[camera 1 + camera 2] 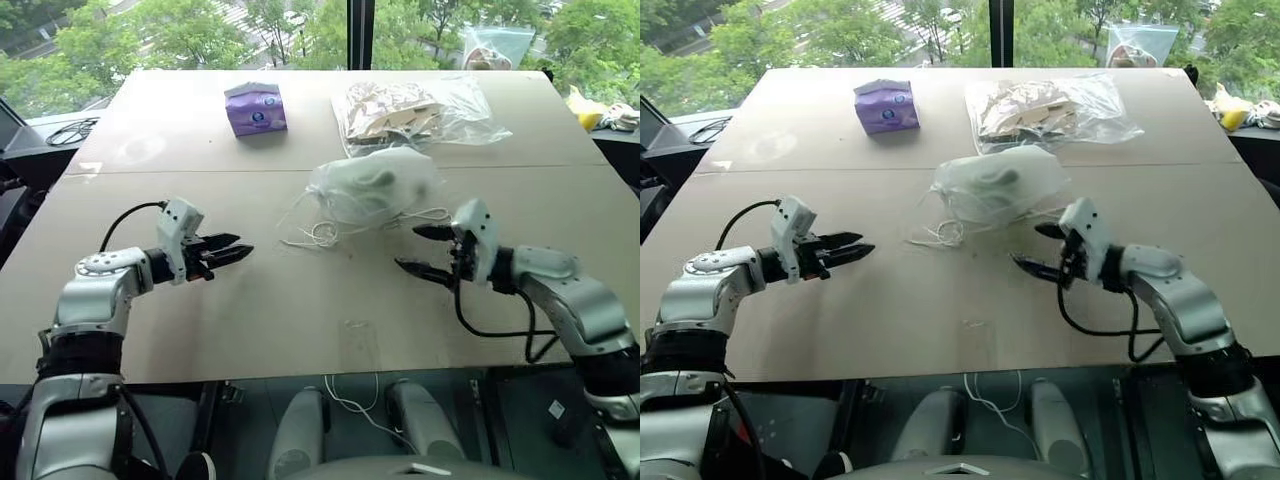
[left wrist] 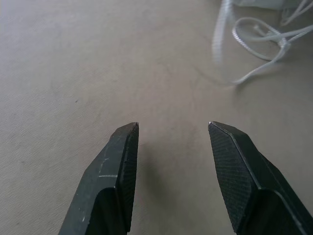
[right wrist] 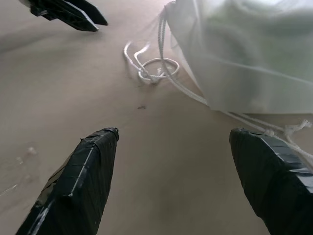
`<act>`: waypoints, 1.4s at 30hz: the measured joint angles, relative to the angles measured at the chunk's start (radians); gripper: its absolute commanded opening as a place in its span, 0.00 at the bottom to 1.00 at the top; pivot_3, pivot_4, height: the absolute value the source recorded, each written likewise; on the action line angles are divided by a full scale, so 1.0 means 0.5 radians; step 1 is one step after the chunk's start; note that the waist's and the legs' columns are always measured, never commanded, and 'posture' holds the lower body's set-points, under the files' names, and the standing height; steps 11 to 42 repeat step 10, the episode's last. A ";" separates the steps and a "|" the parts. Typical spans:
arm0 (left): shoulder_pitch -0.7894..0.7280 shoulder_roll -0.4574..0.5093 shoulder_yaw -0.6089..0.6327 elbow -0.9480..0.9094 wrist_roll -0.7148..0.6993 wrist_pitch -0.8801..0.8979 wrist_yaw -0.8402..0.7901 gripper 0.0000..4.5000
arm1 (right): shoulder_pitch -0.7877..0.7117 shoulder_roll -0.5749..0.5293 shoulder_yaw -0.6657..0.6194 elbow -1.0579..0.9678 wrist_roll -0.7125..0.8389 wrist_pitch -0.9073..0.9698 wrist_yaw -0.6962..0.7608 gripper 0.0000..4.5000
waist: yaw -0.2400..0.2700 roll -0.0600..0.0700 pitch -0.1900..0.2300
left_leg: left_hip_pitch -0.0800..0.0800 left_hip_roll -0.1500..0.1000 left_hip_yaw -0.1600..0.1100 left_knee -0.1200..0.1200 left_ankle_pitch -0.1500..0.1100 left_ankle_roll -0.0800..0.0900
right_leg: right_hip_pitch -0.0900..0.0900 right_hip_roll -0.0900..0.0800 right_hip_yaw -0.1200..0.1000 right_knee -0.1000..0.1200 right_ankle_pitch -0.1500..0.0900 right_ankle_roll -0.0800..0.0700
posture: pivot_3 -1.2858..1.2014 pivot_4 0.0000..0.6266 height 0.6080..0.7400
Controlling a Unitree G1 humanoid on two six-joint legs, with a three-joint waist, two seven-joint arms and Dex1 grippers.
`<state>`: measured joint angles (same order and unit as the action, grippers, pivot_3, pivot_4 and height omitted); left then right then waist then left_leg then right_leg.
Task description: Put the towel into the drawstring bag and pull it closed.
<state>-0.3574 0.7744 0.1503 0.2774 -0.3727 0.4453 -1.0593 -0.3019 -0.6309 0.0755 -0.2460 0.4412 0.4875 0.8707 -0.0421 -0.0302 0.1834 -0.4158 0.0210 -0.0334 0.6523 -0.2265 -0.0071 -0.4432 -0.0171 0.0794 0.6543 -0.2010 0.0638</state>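
bare table (image 1: 300,320) between the grippers; drawstring bag (image 1: 375,185) and loose cords (image 1: 320,233) block beyond.

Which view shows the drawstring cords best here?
The left eye view: the drawstring cords lie whole on the table beside the drawstring bag. The right eye view shows the same. The right wrist view shows the loops close; the left wrist view catches one blurred corner.
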 measured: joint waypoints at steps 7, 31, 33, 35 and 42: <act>0.314 -0.074 0.043 -0.205 0.004 -0.257 0.074 0.51 | 0.393 -0.138 -0.401 0.414 -0.029 -0.523 0.210 0.87 | 0.002 -0.001 0.000 | 0.004 0.001 0.002 0.001 0.000 0.000 | 0.005 0.000 0.001 -0.003 -0.004 -0.006 | 0.52 0.24 1.00; 0.358 -0.075 0.048 -0.281 -0.003 -0.263 0.067 0.51 | 0.471 -0.203 -0.516 0.553 -0.024 -0.609 0.282 0.87 | 0.000 0.000 0.000 | 0.005 0.001 0.002 0.002 0.000 0.000 | 0.005 0.001 0.001 -0.003 -0.004 -0.006 | 0.52 0.24 1.00; 0.358 -0.075 0.048 -0.281 -0.003 -0.263 0.067 0.51 | 0.471 -0.203 -0.516 0.553 -0.024 -0.609 0.282 0.87 | 0.000 0.000 0.000 | 0.005 0.001 0.002 0.002 0.000 0.000 | 0.005 0.001 0.001 -0.003 -0.004 -0.006 | 0.52 0.24 1.00; 0.358 -0.075 0.048 -0.281 -0.003 -0.263 0.067 0.51 | 0.471 -0.203 -0.516 0.553 -0.024 -0.609 0.282 0.87 | 0.000 0.000 0.000 | 0.005 0.001 0.002 0.002 0.000 0.000 | 0.005 0.001 0.001 -0.003 -0.004 -0.006 | 0.52 0.24 1.00; 0.358 -0.075 0.048 -0.281 -0.003 -0.263 0.067 0.51 | 0.471 -0.203 -0.516 0.553 -0.024 -0.609 0.282 0.87 | 0.000 0.000 0.000 | 0.005 0.001 0.002 0.002 0.000 0.000 | 0.005 0.001 0.001 -0.003 -0.004 -0.006 | 0.52 0.24 1.00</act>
